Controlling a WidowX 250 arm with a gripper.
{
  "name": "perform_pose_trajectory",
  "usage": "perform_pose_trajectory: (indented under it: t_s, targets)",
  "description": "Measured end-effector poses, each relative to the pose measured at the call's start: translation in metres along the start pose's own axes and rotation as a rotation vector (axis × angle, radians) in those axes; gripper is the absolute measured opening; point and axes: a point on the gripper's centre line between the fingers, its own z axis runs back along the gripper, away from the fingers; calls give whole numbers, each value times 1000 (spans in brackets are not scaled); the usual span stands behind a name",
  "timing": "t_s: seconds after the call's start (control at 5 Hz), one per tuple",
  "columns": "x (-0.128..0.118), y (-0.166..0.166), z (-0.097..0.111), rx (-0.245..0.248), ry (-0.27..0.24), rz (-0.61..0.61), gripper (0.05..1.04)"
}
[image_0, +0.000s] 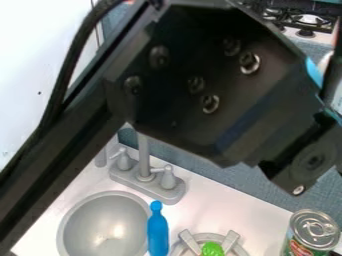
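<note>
Glossy metal can lid; matt grey plastic faucet

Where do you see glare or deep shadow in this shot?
In the camera view, a highlight glints in the gray sink bowl and the can's metal lid shines; the black arm's facing side is darkly shaded, with bright glints on its screws; the white surface at upper left is very bright.
</note>
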Motion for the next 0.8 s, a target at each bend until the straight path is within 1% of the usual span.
perform_pose_trajectory:
  t_s: [0.2,0.4,0.6,0.8]
  targets:
    - [-16,11,5,-62,26,110,896]
    - [-34,14,31,-122,-35,161,1006]
    - [-53,21,54,-144,-89,180,1002]
    - [-59,40,63,-124,-94,187,1001]
